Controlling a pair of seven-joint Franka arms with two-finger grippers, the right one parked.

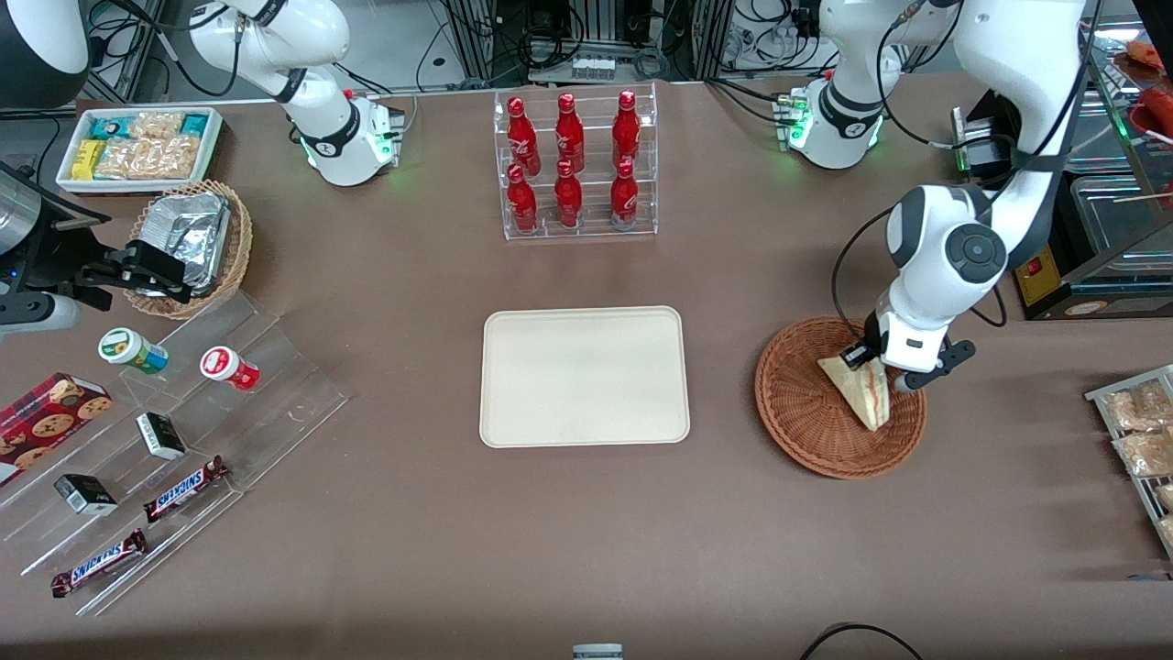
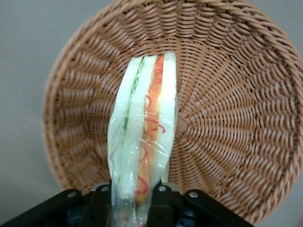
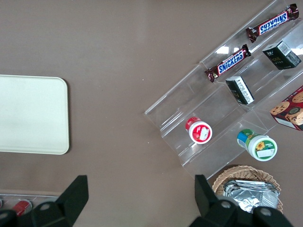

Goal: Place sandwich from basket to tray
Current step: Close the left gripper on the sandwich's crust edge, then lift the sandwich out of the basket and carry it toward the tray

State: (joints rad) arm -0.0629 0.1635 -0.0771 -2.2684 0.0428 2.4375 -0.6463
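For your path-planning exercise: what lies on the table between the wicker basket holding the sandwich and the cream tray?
Only bare brown tabletop lies between the basket and the tray, as the front view shows. The pincer grips the sandwich.

left arm: glossy white rounded shells, dark grey joint caps, round grey disc on the elbow joint | base: white dome, black band, green LED glow | cabling: black cable looped from forearm to wrist | gripper (image 1: 871, 365): white block body, black fingers (image 2: 161, 201) with small silver screws
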